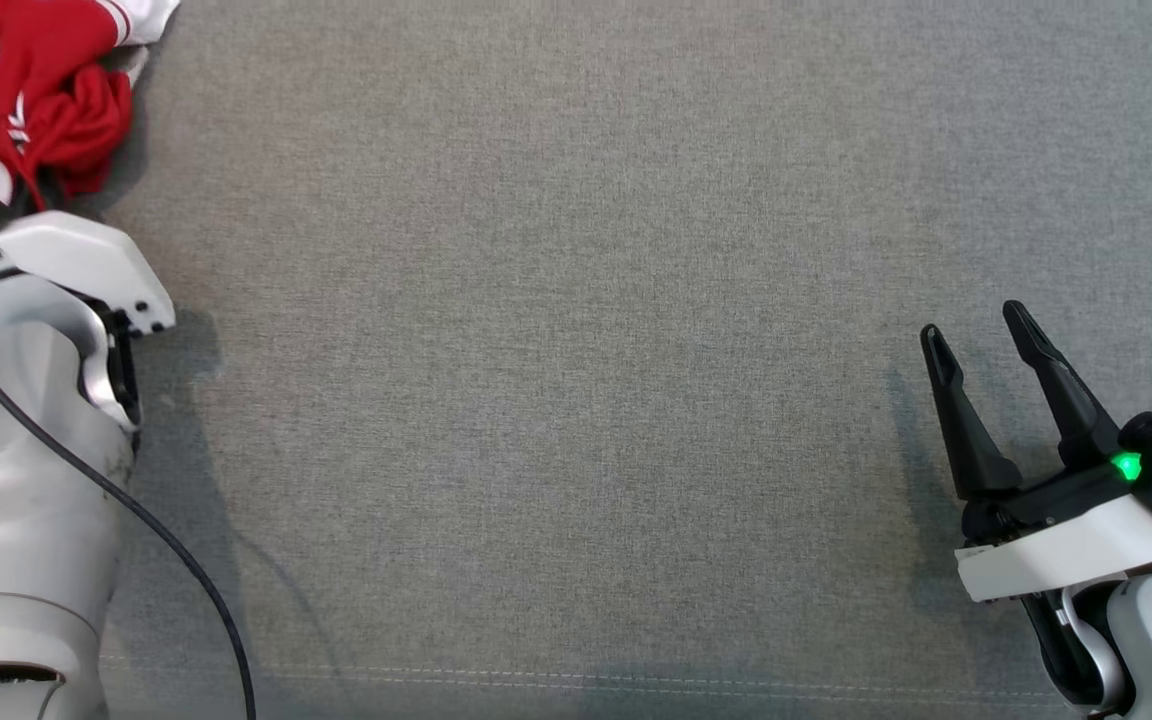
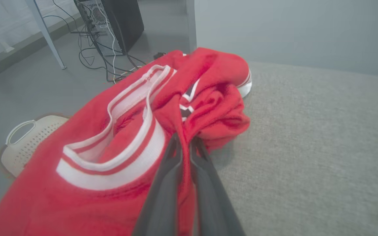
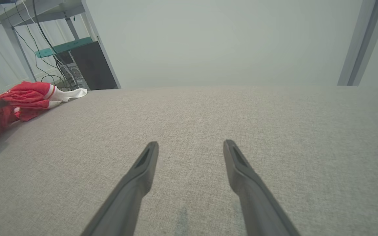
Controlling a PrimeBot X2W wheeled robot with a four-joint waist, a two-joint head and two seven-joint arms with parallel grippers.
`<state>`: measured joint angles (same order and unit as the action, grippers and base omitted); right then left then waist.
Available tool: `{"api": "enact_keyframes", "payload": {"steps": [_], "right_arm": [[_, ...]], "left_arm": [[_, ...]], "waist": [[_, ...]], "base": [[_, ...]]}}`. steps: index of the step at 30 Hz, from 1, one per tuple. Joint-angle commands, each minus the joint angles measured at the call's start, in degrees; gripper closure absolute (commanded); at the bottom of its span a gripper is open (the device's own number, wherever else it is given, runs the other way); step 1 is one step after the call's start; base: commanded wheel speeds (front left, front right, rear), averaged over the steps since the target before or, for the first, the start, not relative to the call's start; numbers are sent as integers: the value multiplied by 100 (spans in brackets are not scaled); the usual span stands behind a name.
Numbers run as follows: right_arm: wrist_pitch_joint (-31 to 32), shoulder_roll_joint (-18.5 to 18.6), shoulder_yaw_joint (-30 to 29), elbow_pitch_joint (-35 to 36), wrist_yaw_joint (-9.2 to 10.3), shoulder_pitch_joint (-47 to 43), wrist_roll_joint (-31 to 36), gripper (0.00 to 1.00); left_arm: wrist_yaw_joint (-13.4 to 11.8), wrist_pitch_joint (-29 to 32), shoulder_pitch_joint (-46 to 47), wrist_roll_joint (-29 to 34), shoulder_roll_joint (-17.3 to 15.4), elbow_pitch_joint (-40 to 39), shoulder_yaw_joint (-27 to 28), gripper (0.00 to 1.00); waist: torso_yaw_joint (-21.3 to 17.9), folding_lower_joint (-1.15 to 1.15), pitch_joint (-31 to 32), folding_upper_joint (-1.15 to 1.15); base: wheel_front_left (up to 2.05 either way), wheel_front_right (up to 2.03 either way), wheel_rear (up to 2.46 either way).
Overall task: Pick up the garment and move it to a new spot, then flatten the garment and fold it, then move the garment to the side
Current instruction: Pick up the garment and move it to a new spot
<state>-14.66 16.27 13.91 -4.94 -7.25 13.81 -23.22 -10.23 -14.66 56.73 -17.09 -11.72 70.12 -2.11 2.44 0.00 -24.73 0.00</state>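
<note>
My left claw (image 2: 185, 140) was pinched tight on a fold of the red garment (image 2: 116, 137), its two dark fingers pressed together with cloth between them. The garment lay bunched in a heap at the far left corner of the grey cloth surface (image 1: 576, 400), with part of it hanging over the left edge. Seen from my left wrist, its long axis ran away from me, from the near lower left up to the far right. A white and red striped band (image 2: 133, 144) looped across the near part, and a white-trimmed end pointed toward the open middle of the surface. I could not tell whether that band was a neck or a hem. My left wrist also showed what lay past the edge: a pale basket (image 2: 28, 141) on the floor (image 2: 21, 85), a dark computer case (image 2: 123, 23) and loose cables (image 2: 100, 62). From my head I saw just a corner of the heap (image 1: 36, 100), the pale casing of my left wrist touching it, and my right claw (image 1: 976, 325) well apart at the lower right. That claw's fingers stood spread over bare cloth, holding nothing. My right wrist showed the garment (image 3: 28, 98) low and flat at the far left, its white end pointing right.
</note>
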Motion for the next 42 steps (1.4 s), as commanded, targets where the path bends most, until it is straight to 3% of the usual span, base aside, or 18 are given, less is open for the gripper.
{"api": "enact_keyframes", "payload": {"steps": [1, 10, 20, 27, 42], "right_arm": [[-34, 18, 133, 73, -24, -44, -42, 0], [-34, -188, 148, -5, -24, -146, -73, 0], [-34, -570, 123, -128, -24, -419, -130, 0], [-34, -768, 94, -187, -24, -723, -154, 0], [-34, -846, -15, -223, -24, -1129, -161, 0]], "left_arm": [[-72, -32, -48, 79, -336, -303, 67, 100], [-12, -33, -486, 455, -396, -1937, 13, 100], [497, -33, -449, 523, -214, -2648, -230, 100], [887, 237, -303, 422, 56, -2849, -524, 100], [974, 821, -576, 272, 620, -3347, -1015, 100]], "waist": [[21, 0, 80, 0], [79, 0, 556, 0], [-80, 0, 1385, 0], [-419, 0, 1959, 0], [-1409, 0, 2520, 0]], "base": [[0, 0, 0], [0, 0, 0], [0, 0, 0], [0, 0, 0], [0, 0, 0]]}}
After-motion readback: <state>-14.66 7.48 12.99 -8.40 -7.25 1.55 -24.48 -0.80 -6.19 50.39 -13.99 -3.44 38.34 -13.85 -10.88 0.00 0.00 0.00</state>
